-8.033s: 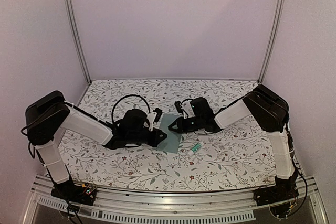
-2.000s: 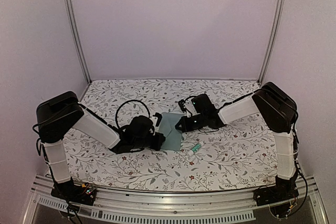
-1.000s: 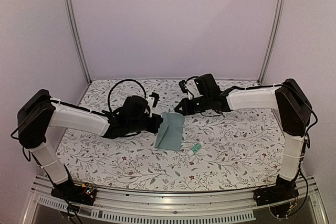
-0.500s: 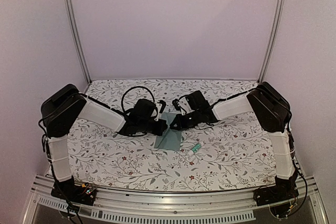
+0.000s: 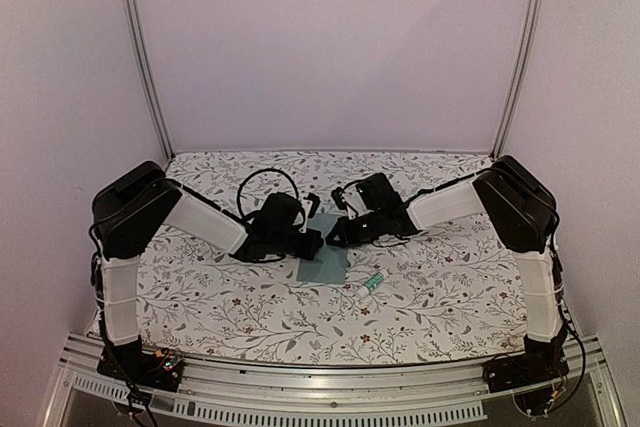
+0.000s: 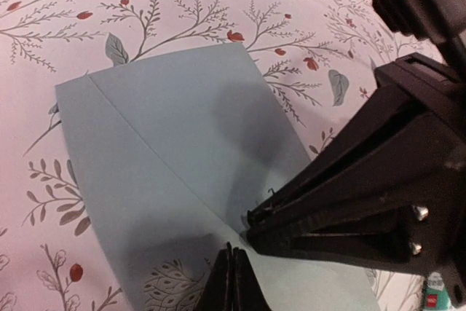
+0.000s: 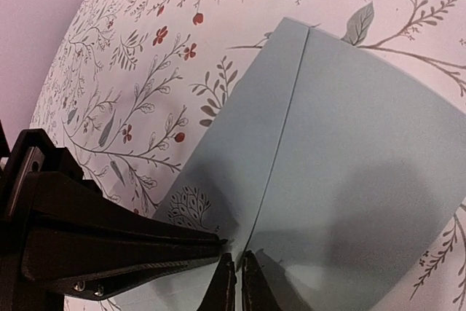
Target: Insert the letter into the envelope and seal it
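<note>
Lying flat on the floral-printed table (image 5: 450, 297), the pale teal envelope (image 5: 326, 266) is found near the middle of the top view. Its long axis runs roughly from 12 to 6 o'clock, and its 12 o'clock half is covered by the two grippers. The left gripper (image 5: 314, 240) is extended from 9 o'clock and the right gripper (image 5: 331, 238) from 3 o'clock, so that their tips are set just beside one another over the envelope. In the left wrist view the left gripper's fingers (image 6: 220, 293) are seen pressed together, tip down on the teal paper beside a straight crease (image 6: 145, 143). Whether any paper is caught between them cannot be told. In the right wrist view the right gripper's fingers (image 7: 224, 289) are drawn nearly together, with only a thin dark slit left, likewise at the crease; a pinch cannot be confirmed. A small white-and-green glue stick (image 5: 371, 282) is laid on the table at 4 o'clock from the envelope, near its corner but apart from it.
</note>
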Robot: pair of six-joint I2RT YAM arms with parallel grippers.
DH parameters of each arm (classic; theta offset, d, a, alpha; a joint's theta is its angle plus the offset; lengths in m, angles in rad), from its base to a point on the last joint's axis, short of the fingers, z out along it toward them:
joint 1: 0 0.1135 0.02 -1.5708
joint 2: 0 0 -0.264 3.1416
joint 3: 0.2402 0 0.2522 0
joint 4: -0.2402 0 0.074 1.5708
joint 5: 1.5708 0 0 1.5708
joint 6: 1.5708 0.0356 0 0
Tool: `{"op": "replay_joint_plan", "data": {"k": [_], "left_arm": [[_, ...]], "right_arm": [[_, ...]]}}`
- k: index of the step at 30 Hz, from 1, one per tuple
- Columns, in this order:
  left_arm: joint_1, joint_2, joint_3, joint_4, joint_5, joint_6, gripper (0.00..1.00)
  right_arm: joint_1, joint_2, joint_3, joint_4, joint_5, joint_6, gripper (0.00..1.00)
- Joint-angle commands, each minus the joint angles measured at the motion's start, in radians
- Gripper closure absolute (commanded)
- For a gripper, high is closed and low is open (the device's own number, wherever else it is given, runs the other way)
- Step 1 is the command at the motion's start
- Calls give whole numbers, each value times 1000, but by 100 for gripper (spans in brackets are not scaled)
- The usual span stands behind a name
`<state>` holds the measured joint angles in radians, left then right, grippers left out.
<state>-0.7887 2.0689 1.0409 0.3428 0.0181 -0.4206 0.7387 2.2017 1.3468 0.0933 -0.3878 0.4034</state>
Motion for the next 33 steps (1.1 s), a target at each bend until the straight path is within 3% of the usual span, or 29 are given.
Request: {"op": "replay_joint_plan", "data": {"k": [1,7,16,23,33], "left_arm": [[6,30,-39,-41,-16,-10,100],[6,25,-45,-35,-15,-12,100],[16,-17,-110,53,2,-59,100],[75,-34,-217,286,209,-138,100],[103,-49,-245,346,297,-185,100]], "right_arm": [[16,-61,-6,-26,-2,-3,94],[20,-96,-4,-24,-5,-5,94],[27,9,29,-5,-17,11,94],[27,55,37,13,-43,23,94],[28,41,20,2,-13,16,94]]}}
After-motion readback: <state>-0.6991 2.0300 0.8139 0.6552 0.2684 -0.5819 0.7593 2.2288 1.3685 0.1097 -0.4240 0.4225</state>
